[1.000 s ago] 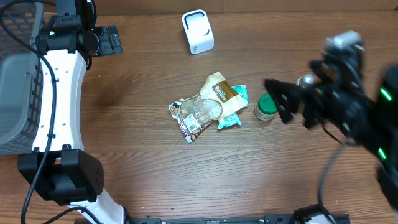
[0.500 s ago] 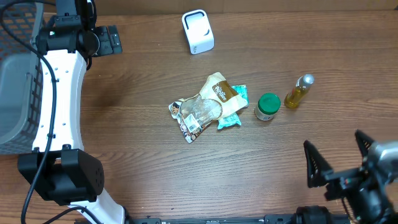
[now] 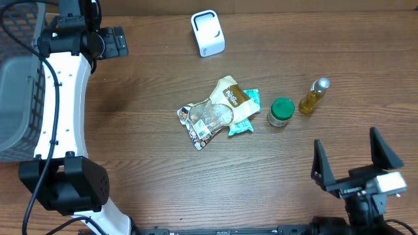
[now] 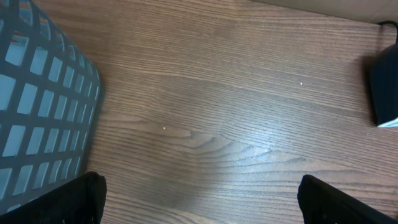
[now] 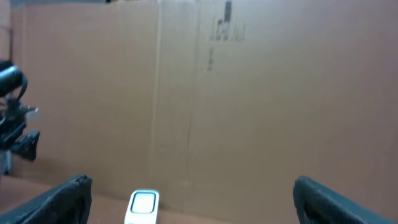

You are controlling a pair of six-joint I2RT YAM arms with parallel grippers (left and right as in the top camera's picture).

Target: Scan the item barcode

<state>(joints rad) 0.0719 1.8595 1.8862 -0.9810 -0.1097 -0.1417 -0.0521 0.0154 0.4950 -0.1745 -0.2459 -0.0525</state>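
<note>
Stock on your table [image 3: 130, 150], a matte brown board with long streaked wood grain:

- Barcode scanner [image 3: 208, 32]: white plastic box with rounded corners, standing at the far edge. Your right wrist camera shows it low in the frame before a flat cardboard wall [image 5: 261, 93].
- Snack pouch [image 3: 212, 114]: crinkled film, part clear and part tan, lying flat at mid-table, with a small printed panel at its near corner.
- Teal packet [image 3: 248, 112]: glossy and soft, tucked partly under the pouch on its right side.
- Jar [image 3: 281, 111]: short cylinder with a round green lid, upright, just beside the packet.
- Bottle [image 3: 313, 95]: slim and clear with yellow liquid and a silver cap, near the jar but apart from it.
- Basket [image 3: 13, 98]: grey plastic lattice with square openings, at your left edge.
- Left gripper [image 4: 202, 199]: black fingers spread wide with nothing between them, over bare wood at the far left, next to the basket.
- Right gripper [image 3: 351, 158]: two black wedge-shaped fingers, wide apart and holding nothing, at the near right edge, well clear of every item.
</note>
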